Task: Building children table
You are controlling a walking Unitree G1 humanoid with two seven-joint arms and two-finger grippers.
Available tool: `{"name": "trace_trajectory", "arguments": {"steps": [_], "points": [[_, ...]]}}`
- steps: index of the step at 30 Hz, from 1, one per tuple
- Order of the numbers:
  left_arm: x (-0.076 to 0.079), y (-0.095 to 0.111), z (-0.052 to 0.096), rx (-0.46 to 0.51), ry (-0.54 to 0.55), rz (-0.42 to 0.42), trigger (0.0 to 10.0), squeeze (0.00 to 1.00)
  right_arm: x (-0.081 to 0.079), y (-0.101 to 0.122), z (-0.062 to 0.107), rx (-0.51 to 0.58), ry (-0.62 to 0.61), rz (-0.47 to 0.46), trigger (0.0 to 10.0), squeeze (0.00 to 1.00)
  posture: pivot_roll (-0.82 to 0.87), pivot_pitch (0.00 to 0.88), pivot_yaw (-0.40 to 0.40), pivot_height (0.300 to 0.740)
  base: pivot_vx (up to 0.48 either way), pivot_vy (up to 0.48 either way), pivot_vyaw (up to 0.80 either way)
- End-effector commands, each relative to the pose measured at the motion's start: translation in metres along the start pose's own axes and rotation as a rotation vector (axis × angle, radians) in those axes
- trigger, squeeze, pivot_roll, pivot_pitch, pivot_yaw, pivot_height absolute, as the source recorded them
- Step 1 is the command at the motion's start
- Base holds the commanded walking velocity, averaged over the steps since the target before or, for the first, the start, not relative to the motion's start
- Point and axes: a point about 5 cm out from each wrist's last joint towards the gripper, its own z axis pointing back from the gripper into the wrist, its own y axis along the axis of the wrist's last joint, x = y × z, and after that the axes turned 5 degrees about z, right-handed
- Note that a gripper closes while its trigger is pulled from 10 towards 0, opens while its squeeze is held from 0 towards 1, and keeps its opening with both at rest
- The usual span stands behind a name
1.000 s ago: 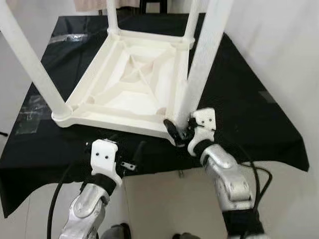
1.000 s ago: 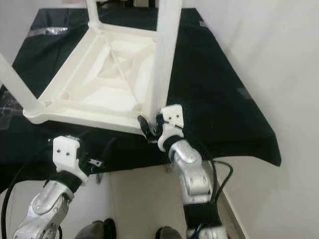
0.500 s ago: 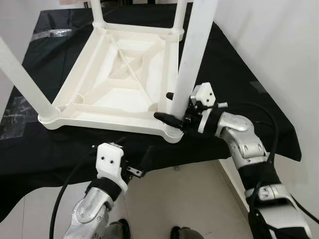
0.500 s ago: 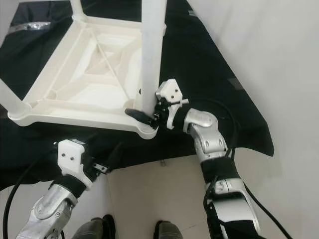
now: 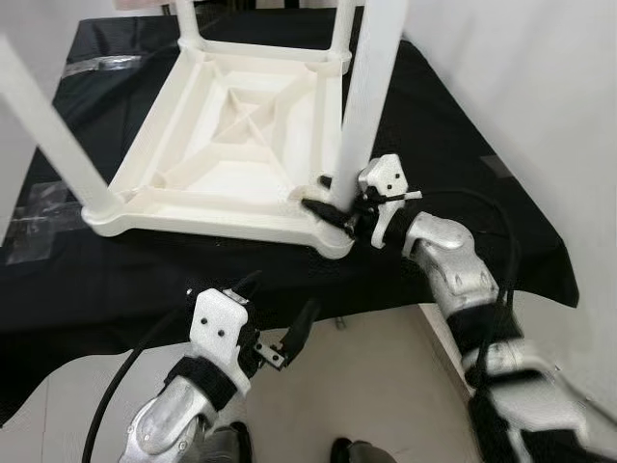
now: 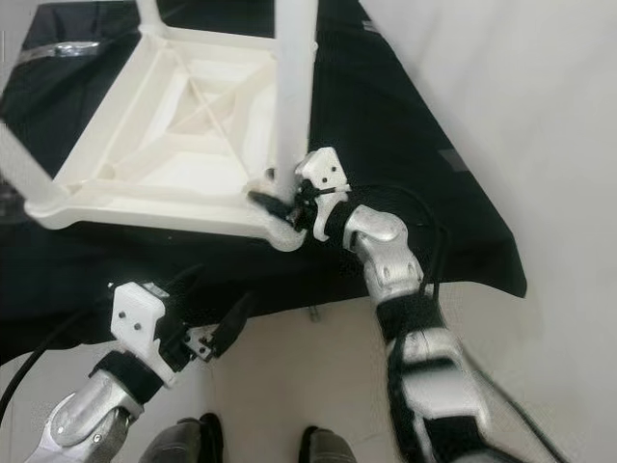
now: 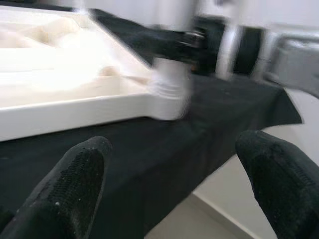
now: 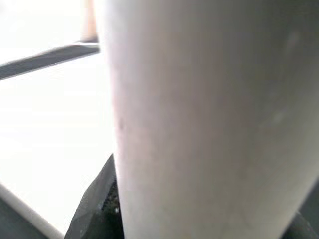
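Observation:
A white plastic children's table (image 5: 198, 214) lies upside down on a black cloth (image 5: 116, 280), with its legs pointing up. My right gripper (image 5: 335, 204) reaches in from the right and is shut on the base of the near right leg (image 5: 371, 87), where it enters the corner socket. In the right wrist view that leg (image 8: 209, 119) stands close between the black fingers (image 8: 97, 199). My left gripper (image 5: 277, 307) hangs open in front of the cloth's near edge, below the tabletop, holding nothing. The left wrist view looks between its fingertips (image 7: 65, 189) at the corner socket (image 7: 169, 94).
The near left leg (image 5: 48, 125) leans out towards me, and two far legs (image 5: 188, 24) stand at the back. A white wall (image 5: 521, 77) runs close along the right. Pale floor (image 5: 386, 386) lies below the cloth's front edge.
My right gripper has swung from the front of the corner round to the right and closed on the leg's base. The left gripper has shifted a little, clear of the cloth edge.

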Motion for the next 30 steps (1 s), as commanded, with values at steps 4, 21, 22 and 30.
{"name": "trace_trajectory", "arguments": {"steps": [4,21,22,30], "points": [[-0.007,-0.001,0.005,-0.022,0.034,-0.010,10.0,0.00,-0.021,-0.047,0.032,-0.289,-0.022,-0.045,0.0,0.00,0.09,0.253,-0.087,0.740,0.000,0.000,0.00],[-0.007,0.000,0.000,-0.020,0.035,-0.031,10.0,0.00,-0.010,0.031,-0.017,0.129,0.534,-0.019,10.0,0.00,0.11,0.251,-0.082,0.740,0.000,0.000,0.00],[-0.007,0.000,0.000,-0.020,0.034,-0.032,10.0,0.00,-0.005,0.033,-0.019,0.140,0.565,0.018,10.0,0.00,0.11,0.251,-0.082,0.740,0.000,0.000,0.00],[-0.002,-0.001,-0.001,-0.029,0.015,-0.041,10.0,0.00,0.006,0.049,-0.032,0.178,0.800,0.055,10.0,0.00,0.12,0.251,-0.087,0.740,0.000,0.000,0.00]]}}
